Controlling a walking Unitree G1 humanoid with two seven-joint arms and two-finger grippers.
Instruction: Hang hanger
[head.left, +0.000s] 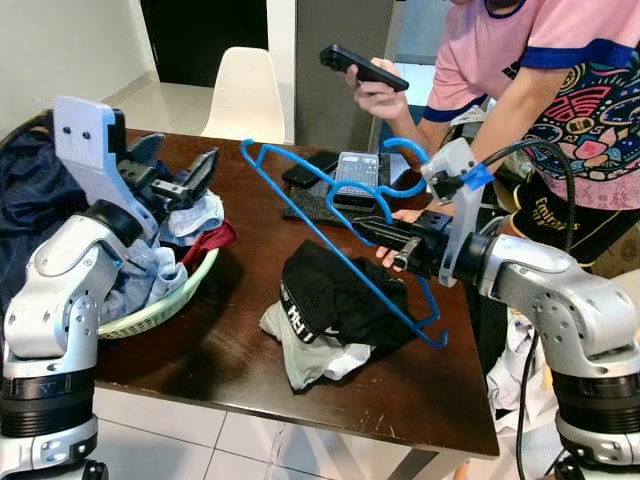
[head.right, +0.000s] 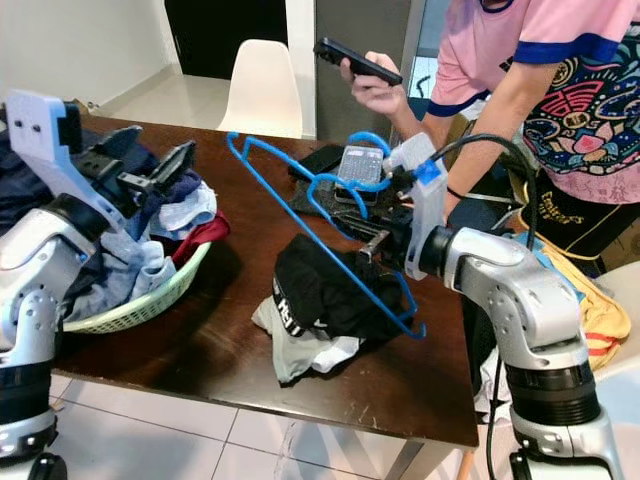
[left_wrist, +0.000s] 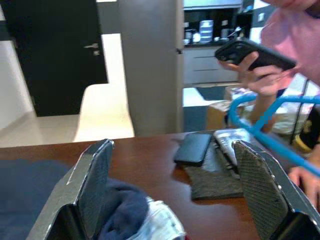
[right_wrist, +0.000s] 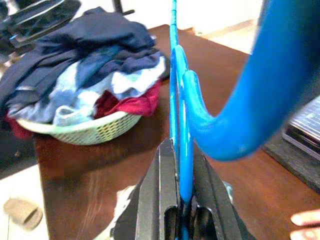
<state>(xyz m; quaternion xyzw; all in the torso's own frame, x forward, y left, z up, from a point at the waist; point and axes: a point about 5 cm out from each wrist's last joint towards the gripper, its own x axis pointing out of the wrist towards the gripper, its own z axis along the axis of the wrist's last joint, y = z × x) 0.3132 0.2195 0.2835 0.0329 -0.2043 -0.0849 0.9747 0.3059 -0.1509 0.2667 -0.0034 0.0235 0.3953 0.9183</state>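
Note:
A blue plastic hanger (head.left: 310, 215) hangs tilted in the air above the brown table (head.left: 200, 350), its hook (right_wrist: 235, 115) toward the person. My right gripper (head.left: 385, 238) is shut on the hanger (right_wrist: 175, 95) near the hook end; the wrist view shows the blue bar clamped between the fingers (right_wrist: 162, 175). Below the hanger lies a crumpled black garment (head.left: 340, 295) on a grey-white one (head.left: 305, 355). My left gripper (head.left: 178, 160) is open in the air above the laundry basket (head.left: 170, 305), with nothing between its fingers (left_wrist: 95, 175).
A person in a pink shirt (head.left: 520, 70) stands at the table's far right holding a phone (head.left: 362, 68), one hand (head.left: 400, 215) resting beside my right gripper. A phone (left_wrist: 192, 147) and a keypad device (head.left: 357, 172) lie on a dark mat. A white chair (head.left: 245, 95) stands behind the table.

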